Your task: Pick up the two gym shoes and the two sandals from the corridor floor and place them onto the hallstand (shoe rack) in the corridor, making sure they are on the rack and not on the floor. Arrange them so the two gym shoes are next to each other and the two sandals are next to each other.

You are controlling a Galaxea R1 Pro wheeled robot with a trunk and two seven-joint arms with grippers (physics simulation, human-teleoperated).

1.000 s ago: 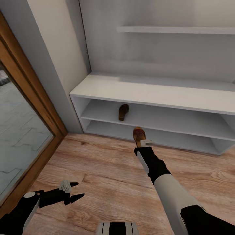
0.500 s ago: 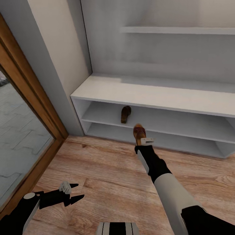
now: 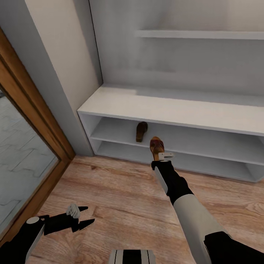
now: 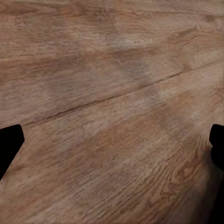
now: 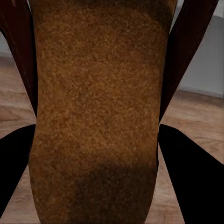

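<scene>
The corridor floor (image 3: 121,198) stretches bare in front of me up to the hallstand (image 3: 176,110), whose grey top and two low shelves stand against the wall. One sandal (image 3: 141,131) already lies on the upper of the low shelves, toward its left part. My right tool (image 3: 158,152) is pinching the second sandal (image 3: 156,146) by its heel end, holding it in the air just in front of that shelf's edge and near the first one; in the right wrist view its tan footbed (image 5: 100,107) sits between my dark fingers (image 5: 184,182). My left tool (image 3: 83,215) hangs low over the planks, spread and holding nothing. I judge one sandal placed, the second almost there, and the gym shoes still to fetch.
</scene>
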